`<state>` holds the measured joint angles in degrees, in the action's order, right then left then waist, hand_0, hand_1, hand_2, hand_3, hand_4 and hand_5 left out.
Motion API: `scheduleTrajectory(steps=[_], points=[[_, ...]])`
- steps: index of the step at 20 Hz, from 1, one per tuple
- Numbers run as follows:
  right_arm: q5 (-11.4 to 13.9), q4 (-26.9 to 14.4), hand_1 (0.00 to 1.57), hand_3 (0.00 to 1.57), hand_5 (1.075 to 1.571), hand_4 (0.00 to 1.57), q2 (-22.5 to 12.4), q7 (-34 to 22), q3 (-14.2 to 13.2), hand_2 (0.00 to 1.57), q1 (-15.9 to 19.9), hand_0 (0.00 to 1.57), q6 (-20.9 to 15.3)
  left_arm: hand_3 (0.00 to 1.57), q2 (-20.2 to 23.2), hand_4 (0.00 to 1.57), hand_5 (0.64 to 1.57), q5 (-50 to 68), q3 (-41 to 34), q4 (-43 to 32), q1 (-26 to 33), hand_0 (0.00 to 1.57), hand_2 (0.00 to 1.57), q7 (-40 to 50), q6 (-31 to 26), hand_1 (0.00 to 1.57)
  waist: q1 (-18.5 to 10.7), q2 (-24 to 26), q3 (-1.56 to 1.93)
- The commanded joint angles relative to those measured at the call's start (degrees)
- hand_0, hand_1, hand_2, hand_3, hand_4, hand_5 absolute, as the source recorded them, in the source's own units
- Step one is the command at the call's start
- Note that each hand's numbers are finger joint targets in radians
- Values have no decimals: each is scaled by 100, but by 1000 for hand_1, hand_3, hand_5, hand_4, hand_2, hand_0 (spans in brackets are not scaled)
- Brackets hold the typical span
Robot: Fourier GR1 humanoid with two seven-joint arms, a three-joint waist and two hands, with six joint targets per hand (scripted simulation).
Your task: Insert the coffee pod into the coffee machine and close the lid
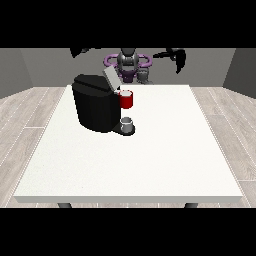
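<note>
Table [165, 150]: large, white, rectangular, filling the middle of the front view; grey legs show under its near edge. Wood-look floor [22, 115] lies on both sides, grey walls behind.

Coffee machine [95, 107]: black, boxy body standing on the table's far-left part. Its lid [111, 77] — a pale grey flap — is raised and tilted back at the top right of the body, so the machine stands open. A red part [126, 99] juts from the machine's head on the side toward the table's middle.

Robot [129, 64]: small, behind the table's far edge, grey torso with purple parts, both arms lifted out to the sides above table level.

Hand at the view's right [179, 59]: black, hanging downward, well apart from the machine; how its fingers lie cannot be told.

Hand at the view's left [80, 51]: black, raised above and behind the machine, touching nothing; finger state cannot be told.

Cup [127, 123]: small, grey, standing on the machine's base plate below the red part.

Coffee pod: cannot be told apart with certainty — neither hand holds anything visible.
</note>
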<state>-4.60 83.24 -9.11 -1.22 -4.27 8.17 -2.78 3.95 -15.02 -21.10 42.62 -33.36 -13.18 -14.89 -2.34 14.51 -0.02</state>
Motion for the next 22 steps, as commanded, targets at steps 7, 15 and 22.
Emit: scheduleTrajectory(steps=[7, 15, 22], points=[[88, -252, 0, 0, 1571, 137, -296, 281, -23, 0, 664, 0, 430, 0, -352, 0, 1571, 580, 342, 1054, 369, 0, 0, 333, -199, 0, -624, -470, 4], [351, -496, 0, 0, 1571, 0, 15, 129, 273, 0, 914, 0, 376, 0, -389, 0, 1571, 1132, 913, 2145, 1225, 0, 0, 697, -12, 0, -681, -626, 4], [184, -938, 0, 0, 1571, 0, 76, 237, 59, 0, 1284, 0, 465, 0, -394, 0, 1571, 1330, 1004, 2855, 1576, 0, 0, 807, 80, 0, -589, -1171, 3]])
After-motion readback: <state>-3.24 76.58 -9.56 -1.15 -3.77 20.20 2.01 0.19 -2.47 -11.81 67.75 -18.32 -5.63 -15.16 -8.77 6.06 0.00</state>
